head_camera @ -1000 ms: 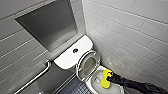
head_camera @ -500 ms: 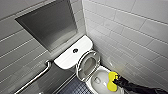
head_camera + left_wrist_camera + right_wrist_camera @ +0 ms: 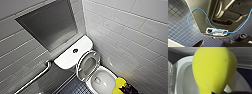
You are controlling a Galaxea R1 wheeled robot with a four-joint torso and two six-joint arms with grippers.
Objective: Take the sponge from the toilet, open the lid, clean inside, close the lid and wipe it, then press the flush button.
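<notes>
Right tool [image 3: 126,89]: pinched tight on the narrow waist of the sponge [image 3: 119,84]. The sponge bulges out ahead of it in the right wrist view [image 3: 214,70].
Left tool [image 3: 217,44]: low near the floor by the robot's base. You can't tell how far open it is.
Sponge position: at the front edge of the toilet [image 3: 110,73], on the side by the tiled wall, close to the rim. Whether it touches the rim, you can't tell.
Key relation: the bowl [image 3: 100,79] lies ahead of the sponge, toward the cistern. The sponge's long axis runs crosswise to the tool.
Nearer arm: the right, by far.
Lid [image 3: 88,64]: raised and leaning back toward the cistern, so the bowl is open.
Button [image 3: 75,50]: on the cistern top, well beyond the lid.
Surface: glossy ceramic, likely slick under the sponge.
Room: tight corner with a tiled wall close beside the right arm, a grey niche [image 3: 50,25] behind, a grab rail [image 3: 37,76] on the far side and a dark mosaic floor [image 3: 75,88].
</notes>
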